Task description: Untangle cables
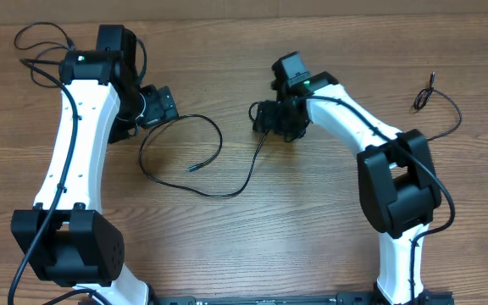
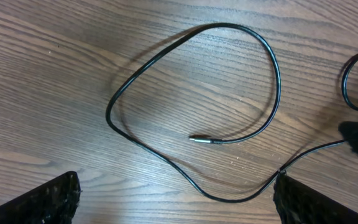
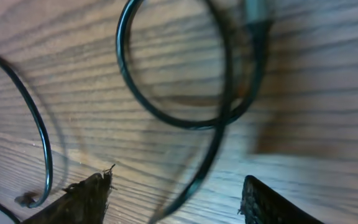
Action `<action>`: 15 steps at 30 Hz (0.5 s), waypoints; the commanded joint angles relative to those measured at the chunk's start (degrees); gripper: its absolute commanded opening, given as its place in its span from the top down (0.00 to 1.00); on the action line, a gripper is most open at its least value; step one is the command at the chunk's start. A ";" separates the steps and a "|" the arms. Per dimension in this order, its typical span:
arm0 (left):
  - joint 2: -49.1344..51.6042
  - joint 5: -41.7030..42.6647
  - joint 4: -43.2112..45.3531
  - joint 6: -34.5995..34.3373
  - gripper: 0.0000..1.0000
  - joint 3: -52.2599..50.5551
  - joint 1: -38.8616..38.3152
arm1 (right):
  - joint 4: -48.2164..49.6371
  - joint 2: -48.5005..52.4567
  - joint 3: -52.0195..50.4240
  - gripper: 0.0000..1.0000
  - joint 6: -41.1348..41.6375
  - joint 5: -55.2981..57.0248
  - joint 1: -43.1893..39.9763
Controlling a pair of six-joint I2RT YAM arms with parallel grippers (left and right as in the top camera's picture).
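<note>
Cables [image 2: 278, 81] sit by both tools. Left gripper [image 2: 176, 190] gapes wide, holding nothing; just ahead one cable loops around its own silvery plug tip [image 2: 201, 139]. Right gripper [image 3: 176, 190], partly open, straddles a strand [image 3: 211, 155] on the table [image 1: 312, 237], unclamped.

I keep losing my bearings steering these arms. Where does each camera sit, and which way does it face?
Overhead: fixed above, facing straight down at the table; the left arm, right arm and looped cable show.
Left wrist: above the loop, facing down; own fingertips at the bottom corners.
Right wrist: low over the table, blurred cable loop close up; own fingertips at the bottom.
Shared: overhead and left wrist both show the plug end.
</note>
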 commanded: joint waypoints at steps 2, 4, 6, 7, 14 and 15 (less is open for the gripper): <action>0.42 -0.61 -0.33 -0.79 0.00 -1.16 0.24 | 0.35 2.36 -0.17 0.33 4.61 4.24 2.16; 0.42 -0.63 -0.50 -0.79 0.00 -1.42 0.24 | 1.09 3.39 -0.17 0.44 5.55 4.17 2.51; 0.42 -0.79 -0.68 -0.76 0.00 -1.51 0.24 | 2.01 4.17 -0.17 0.81 6.97 2.23 2.56; 0.42 -0.76 -0.70 -0.76 0.00 -1.51 0.24 | 2.45 4.17 -0.17 0.89 6.95 0.55 2.56; 0.42 -0.48 -0.87 0.26 0.00 -1.53 0.22 | 6.32 3.69 2.38 0.96 6.91 -16.92 2.56; 0.42 -0.35 -0.94 0.59 0.00 -1.55 0.22 | 6.36 3.58 3.04 0.96 6.91 -18.25 2.56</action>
